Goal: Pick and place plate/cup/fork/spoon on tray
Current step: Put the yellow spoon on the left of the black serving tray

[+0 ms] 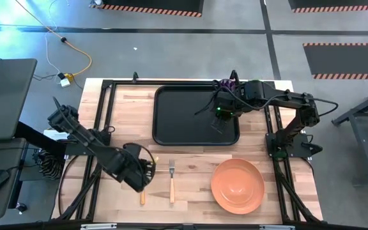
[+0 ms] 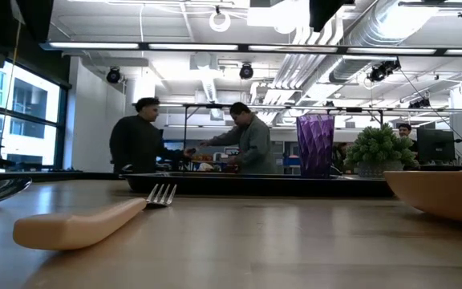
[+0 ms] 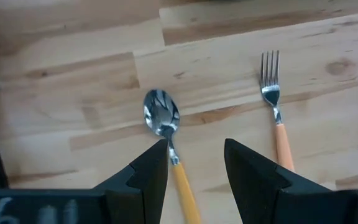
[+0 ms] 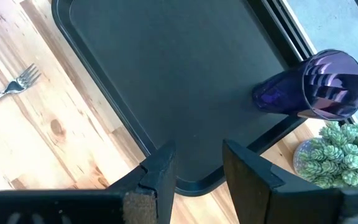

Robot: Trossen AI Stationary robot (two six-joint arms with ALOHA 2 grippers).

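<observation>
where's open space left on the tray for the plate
Most of the tray floor is bare; its left and middle hold nothing. The cup stands in the corner nearest the plant, under the right gripper. Table is tighter by the fork, the spoon, the left gripper.

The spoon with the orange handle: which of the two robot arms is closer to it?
Left. The left gripper hangs open right above the spoon; the right gripper is across the table over the tray.
</observation>
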